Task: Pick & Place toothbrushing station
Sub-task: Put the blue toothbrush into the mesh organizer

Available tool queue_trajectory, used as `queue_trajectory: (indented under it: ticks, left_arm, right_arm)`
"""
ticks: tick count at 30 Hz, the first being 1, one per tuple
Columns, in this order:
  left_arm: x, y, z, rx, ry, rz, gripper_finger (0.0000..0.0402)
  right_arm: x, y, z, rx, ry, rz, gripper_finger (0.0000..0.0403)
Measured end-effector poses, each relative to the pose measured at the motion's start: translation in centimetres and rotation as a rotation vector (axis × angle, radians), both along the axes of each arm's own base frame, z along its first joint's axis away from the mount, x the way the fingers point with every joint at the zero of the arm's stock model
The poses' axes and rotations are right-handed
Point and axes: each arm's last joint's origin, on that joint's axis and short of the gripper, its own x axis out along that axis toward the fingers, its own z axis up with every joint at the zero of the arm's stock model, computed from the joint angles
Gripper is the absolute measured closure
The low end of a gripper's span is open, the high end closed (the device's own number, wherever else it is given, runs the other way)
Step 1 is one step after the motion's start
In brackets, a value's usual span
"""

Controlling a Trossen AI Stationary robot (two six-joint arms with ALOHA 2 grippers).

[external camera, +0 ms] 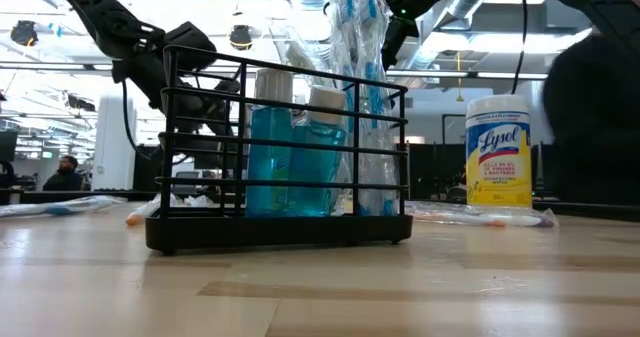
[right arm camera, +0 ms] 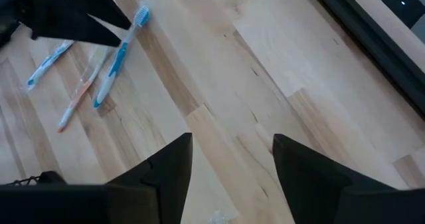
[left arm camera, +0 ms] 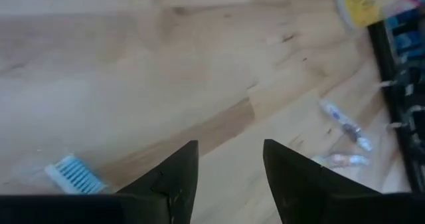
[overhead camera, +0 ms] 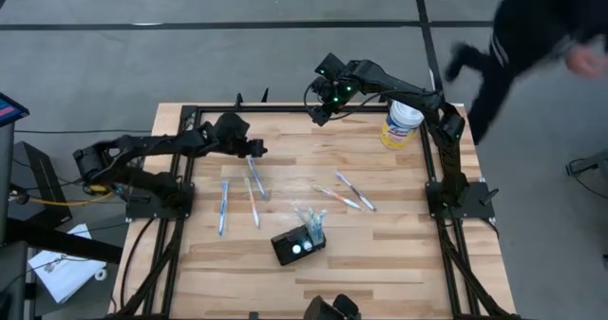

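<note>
The toothbrushing station is a small black holder with two pale spots on top, standing near the table's near edge. In the low view it is a black wire rack resting on its flat base, with blue bottles and packed toothbrushes in it. My left gripper is open and empty above the table's left middle, by a blue toothbrush; it also shows in the left wrist view. My right gripper is open and empty above the far middle, as its wrist view shows.
Loose toothbrushes lie on the table at the left and the right. A white-and-yellow wipes canister stands at the far right. A person in dark clothes moves beyond the far right corner.
</note>
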Motion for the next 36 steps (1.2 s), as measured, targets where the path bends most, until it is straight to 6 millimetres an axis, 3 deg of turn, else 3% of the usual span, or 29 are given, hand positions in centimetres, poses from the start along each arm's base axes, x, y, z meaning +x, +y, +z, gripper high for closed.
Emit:
queue_trajectory:
  ticks: [7, 17, 22, 27, 32, 36]
  left_arm:
    - [1.2, -0.1, -0.7, -0.070, -0.066, -0.013, 0.0225]
    - [1.8, -0.1, -3.1, -0.197, -0.005, -0.010, 0.0230]
    - [1.6, -0.1, -1.8, -0.157, -0.060, -0.022, 0.0221]
    - [0.5, 0.4, -0.2, -0.117, -0.093, 0.029, 0.0205]
    - [-2.0, -0.4, -1.0, -0.139, 0.171, 0.062, 0.0198]
    - [-3.1, -0.6, -0.9, -0.163, 0.233, 0.074, 0.0198]
  right_arm:
    - [0.0, 0.0, 0.0, 0.000, 0.000, 0.000, 0.0204]
    - [0.0, 0.0, 0.0, 0.015, -0.010, 0.009, 0.0204]
    - [0.0, 0.0, 0.0, 0.019, -0.012, 0.011, 0.0204]
    - [-0.1, -0.1, 0.0, 0.015, -0.019, 0.033, 0.0204]
    - [-0.3, -0.4, 0.0, 0.022, -0.028, 0.037, 0.0206]
    - [-0.5, -0.8, 0.0, 0.014, -0.029, 0.039, 0.0206]
